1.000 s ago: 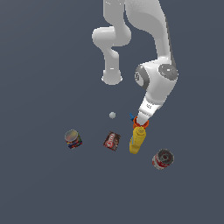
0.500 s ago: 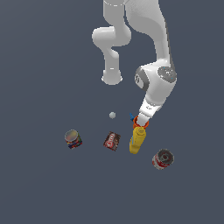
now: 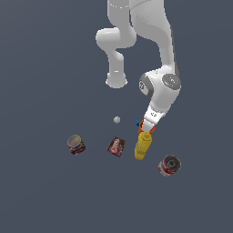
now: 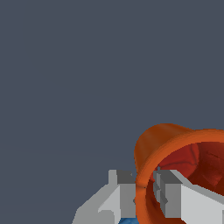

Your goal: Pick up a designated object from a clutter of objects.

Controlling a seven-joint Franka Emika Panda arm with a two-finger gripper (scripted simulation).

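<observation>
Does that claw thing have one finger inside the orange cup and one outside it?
Yes: in the wrist view the end effector straddles the orange cup's rim, one finger inside the hollow and the other outside the wall.

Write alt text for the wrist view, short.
Close-up of the gripper with its two grey fingers straddling the thick rim of an orange-red cup, one finger outside and one inside the hollow. Plain dark grey floor fills the rest.

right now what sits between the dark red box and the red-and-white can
In the exterior view, the yellow mustard bottle stands between the dark red box and the red-and-white can, touching neither.
</observation>
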